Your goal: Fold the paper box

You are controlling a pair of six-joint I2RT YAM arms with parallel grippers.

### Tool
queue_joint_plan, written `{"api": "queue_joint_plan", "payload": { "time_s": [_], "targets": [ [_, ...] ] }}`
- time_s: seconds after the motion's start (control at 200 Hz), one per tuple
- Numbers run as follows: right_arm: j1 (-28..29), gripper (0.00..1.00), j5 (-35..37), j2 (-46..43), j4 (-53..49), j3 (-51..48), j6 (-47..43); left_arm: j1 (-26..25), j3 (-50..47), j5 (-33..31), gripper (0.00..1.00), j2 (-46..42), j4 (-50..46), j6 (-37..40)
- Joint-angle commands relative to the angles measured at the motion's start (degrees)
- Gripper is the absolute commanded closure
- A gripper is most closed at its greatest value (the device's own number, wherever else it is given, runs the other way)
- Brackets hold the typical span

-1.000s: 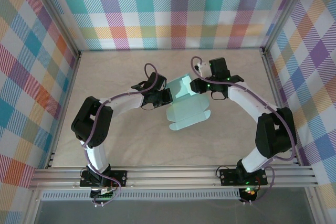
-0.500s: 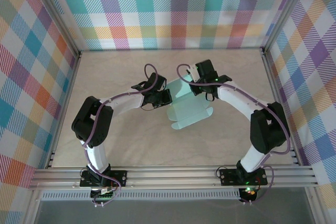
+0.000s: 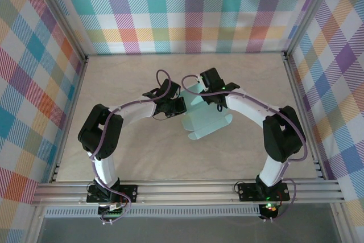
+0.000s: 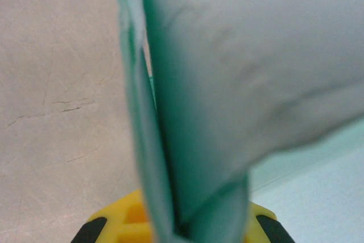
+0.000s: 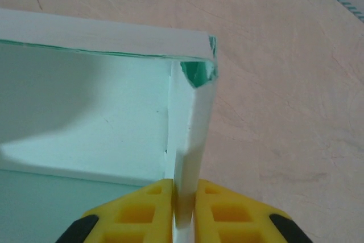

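The paper box (image 3: 209,121) is pale mint card, partly folded, lying mid-table with its far walls raised. My left gripper (image 3: 180,106) is at its left side, shut on a raised double layer of card. In the left wrist view that card (image 4: 256,72) rises from between the yellow fingers (image 4: 122,223), and my left gripper (image 4: 183,233) is mostly hidden behind it. My right gripper (image 3: 200,91) is at the box's far edge. In the right wrist view my right gripper (image 5: 183,211) is part open around an upright side wall of the box (image 5: 85,112) near a corner.
The pale wooden table (image 3: 131,146) has bare room all round the box. Checked fabric walls (image 3: 187,9) enclose the back and sides. An aluminium rail (image 3: 187,189) runs along the near edge, where both arm bases are bolted.
My right arm has swung left along the box's far edge and partly closed around a side wall. The left gripper has kept its grip and its place.
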Motion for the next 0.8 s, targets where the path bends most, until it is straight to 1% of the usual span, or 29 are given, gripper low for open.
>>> {"api": "queue_joint_plan", "payload": {
  "time_s": [0.0, 0.115, 0.23, 0.385, 0.445, 0.495, 0.545, 0.645, 0.795],
  "targets": [
    [1.41, 0.85, 0.88, 1.51, -0.60, 1.67, -1.42, -0.54, 1.82, 3.06, 1.00, -0.61, 4.79, 0.93],
    [2.02, 0.86, 3.31, 2.23, -0.49, 2.16, -2.41, -0.59, 1.96, 3.14, 1.00, -0.51, 4.80, 0.95],
    [2.69, 0.83, 5.88, 3.61, -0.40, 2.56, -3.89, -0.61, 2.18, 3.33, 1.00, -0.34, 4.84, 0.91],
    [3.33, 0.83, 7.52, 4.88, 0.41, 2.97, -4.99, -0.59, 2.18, 3.33, 1.00, -0.29, 4.88, 0.95],
    [3.44, 0.88, 7.88, 5.07, 0.52, 3.17, -5.31, -0.59, 2.18, 3.24, 1.00, -0.33, 4.80, 0.92],
    [3.59, 0.90, 8.34, 5.32, 0.46, 3.33, -5.71, -0.59, 2.23, 3.25, 1.00, -0.25, 4.79, 0.91],
    [3.78, 0.88, 9.07, 5.61, 0.54, 3.43, -6.28, -0.65, 2.19, 3.33, 1.00, -0.22, 4.92, 0.88],
    [3.80, 0.79, 9.54, 6.02, 1.00, 3.20, -6.47, -0.63, 2.22, 3.41, 1.00, -0.16, 4.88, 0.90],
    [3.87, 0.79, 9.78, 6.25, 1.33, 3.08, -6.71, -0.59, 1.92, 3.33, 1.00, -0.42, 4.88, 0.92]
  ]
}}
